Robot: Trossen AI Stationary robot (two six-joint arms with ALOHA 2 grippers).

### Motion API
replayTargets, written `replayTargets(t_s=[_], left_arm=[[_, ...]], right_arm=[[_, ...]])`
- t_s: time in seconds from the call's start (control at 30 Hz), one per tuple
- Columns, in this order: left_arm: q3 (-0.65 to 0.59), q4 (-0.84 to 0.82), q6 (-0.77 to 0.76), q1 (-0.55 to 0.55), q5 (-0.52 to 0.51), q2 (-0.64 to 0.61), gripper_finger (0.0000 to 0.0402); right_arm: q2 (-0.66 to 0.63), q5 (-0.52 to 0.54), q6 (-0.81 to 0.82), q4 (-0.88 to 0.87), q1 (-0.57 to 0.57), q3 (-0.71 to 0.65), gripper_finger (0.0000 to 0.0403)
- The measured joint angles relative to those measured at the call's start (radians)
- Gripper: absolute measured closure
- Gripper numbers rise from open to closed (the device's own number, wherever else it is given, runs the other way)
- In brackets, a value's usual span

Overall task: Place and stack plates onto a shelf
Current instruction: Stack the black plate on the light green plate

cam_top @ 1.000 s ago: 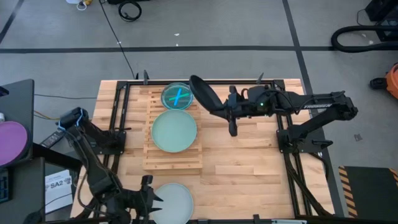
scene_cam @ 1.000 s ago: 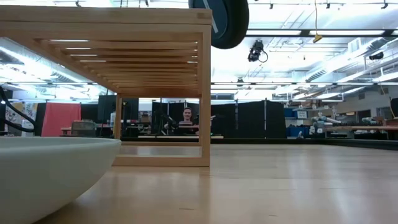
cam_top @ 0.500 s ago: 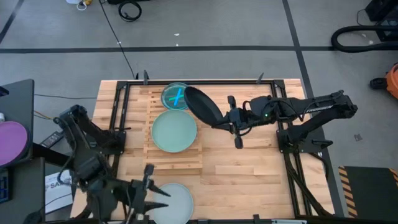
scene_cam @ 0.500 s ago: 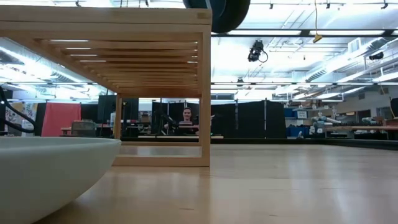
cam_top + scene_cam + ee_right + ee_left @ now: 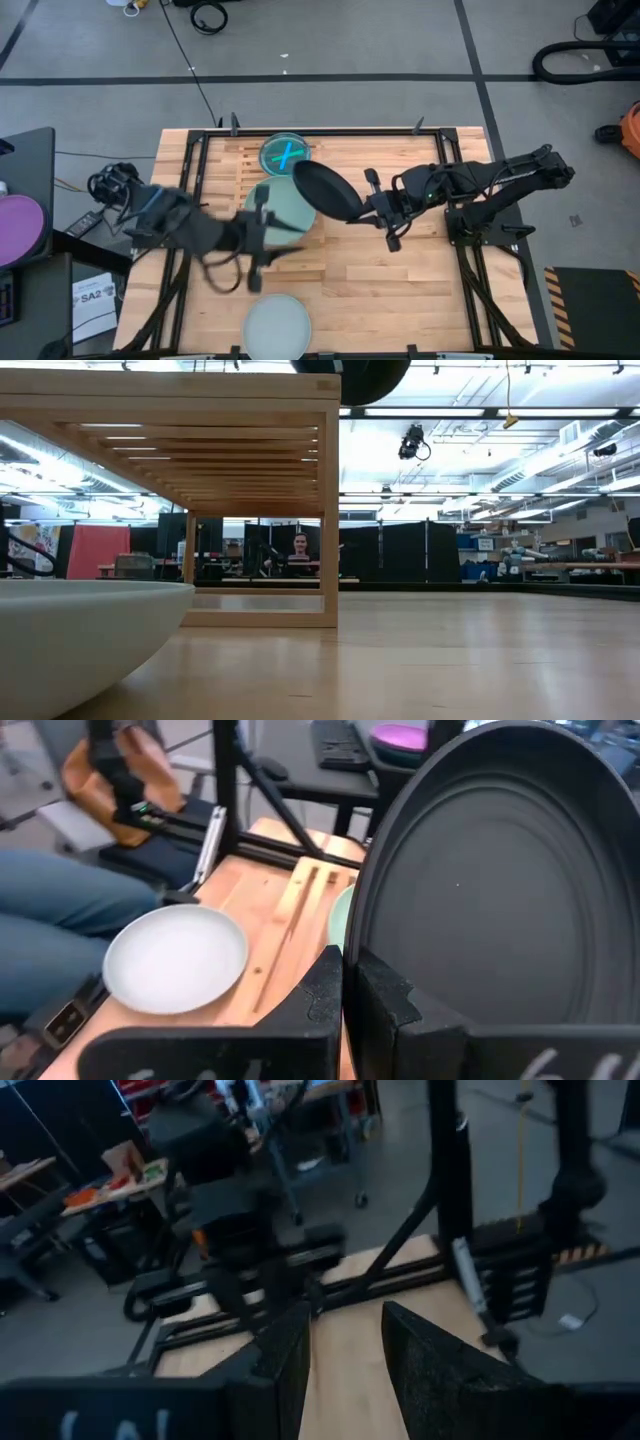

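1. From above I see my right gripper (image 5: pixel 367 205) over the table just right of the shelf (image 5: pixel 278 240), its fingers clamped on the rim of a dark plate (image 5: pixel 327 191).
2. In the right wrist view the two fingers (image 5: pixel 325 982) are pinched together on the lower edge of that dark plate (image 5: pixel 490 870), which stands tilted on edge and fills the right half of the frame.
3. The dark plate hangs above the shelf's right side, overlapping the edge of the mint-green plate (image 5: pixel 276 205) that lies on the slats.
4. A small blue plate (image 5: pixel 283 154) sits on the far end of the shelf, just beyond the green one.
5. A whitish plate (image 5: pixel 277 323) lies on the table near the front edge, well apart from the shelf.
6. My left gripper (image 5: pixel 258 248) is over the shelf's left side beside the green plate; in its wrist view the fingers (image 5: pixel 435 1355) stand apart with nothing between them.
7. At table height, the shelf (image 5: pixel 200 410) spans the left and the whitish plate's rim (image 5: pixel 90 625) fills the near corner.
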Motion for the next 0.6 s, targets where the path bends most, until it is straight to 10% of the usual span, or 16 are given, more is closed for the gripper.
replayTargets(t_s=[0.6], left_arm=[[0.002,-0.179,0.021,0.278,0.388,0.001,0.0269]], right_arm=[[0.0,-0.144,-0.039,-0.093,0.007,0.0,0.0383]])
